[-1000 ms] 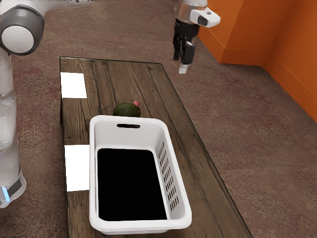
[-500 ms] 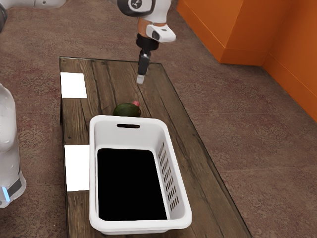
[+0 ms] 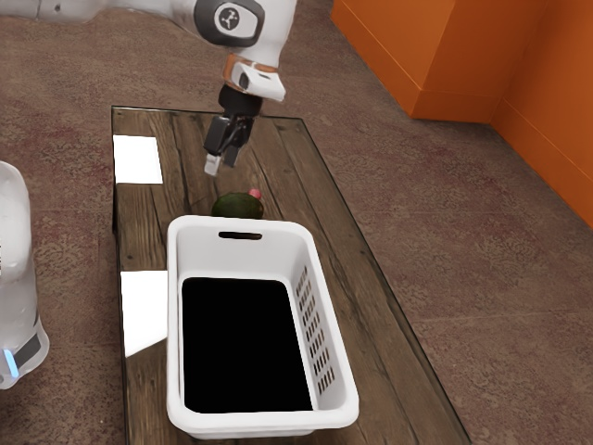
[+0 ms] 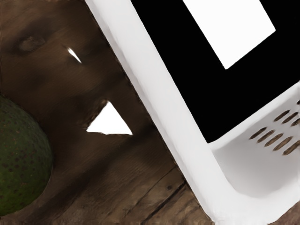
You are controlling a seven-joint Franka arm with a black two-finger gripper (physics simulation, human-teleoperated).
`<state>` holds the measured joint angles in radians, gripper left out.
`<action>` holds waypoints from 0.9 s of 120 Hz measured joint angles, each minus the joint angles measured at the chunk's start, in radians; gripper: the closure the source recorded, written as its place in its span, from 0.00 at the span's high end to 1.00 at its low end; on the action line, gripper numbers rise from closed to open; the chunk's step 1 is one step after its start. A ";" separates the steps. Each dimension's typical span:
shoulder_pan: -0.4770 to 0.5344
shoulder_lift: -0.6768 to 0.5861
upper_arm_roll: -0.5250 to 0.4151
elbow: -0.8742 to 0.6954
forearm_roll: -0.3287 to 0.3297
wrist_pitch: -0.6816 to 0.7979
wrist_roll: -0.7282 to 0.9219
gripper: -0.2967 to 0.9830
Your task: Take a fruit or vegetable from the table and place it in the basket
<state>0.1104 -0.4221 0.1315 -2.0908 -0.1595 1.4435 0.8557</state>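
Since the earlier frame the gripper (image 3: pixel 221 162) has moved toward the exterior view's left and a little lower, turning as it went; the avocado (image 3: pixel 238 206) and the basket (image 3: pixel 324 278) have stayed put; the nearer white patch (image 3: pixel 145 311), square-cornered before, now ends in a slanting lower edge. The gripper's slim fingers, dark with pale, blocky tips, stand spread, nothing between them; they hang above the table (image 3: pixel 371 306), on the far side of the avocado from the basket. The avocado lies on the wood just outside the basket's end wall, the one with the slotted handle; its skin is dark green, pebbled and speckled, its outline a plump oval; a small, rounded pink thing (image 3: pixel 256 194) sits close by it, whether touching I cannot tell. The basket looks like smooth white plastic, a rounded-corner rectangle with rows of narrow slots in its side and a flat black floor; the table is brown planking, grained, cracked and knotted, with another flat white patch (image 3: pixel 137 159) near its far end.
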 joint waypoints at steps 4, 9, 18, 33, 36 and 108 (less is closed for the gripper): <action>0.004 0.000 0.027 0.018 0.012 -0.003 0.016 0.77; 0.006 0.004 0.055 0.033 0.029 -0.006 0.036 0.77; 0.001 0.009 0.105 0.040 0.061 -0.014 0.070 0.77; -0.033 0.053 0.179 0.045 0.094 -0.006 0.120 0.77; -0.038 0.059 0.184 0.045 0.098 -0.003 0.129 0.77; -0.169 0.172 0.243 0.012 -0.036 0.097 0.235 0.77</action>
<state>-0.0582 -0.2500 0.3749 -2.0787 -0.1952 1.5408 1.0908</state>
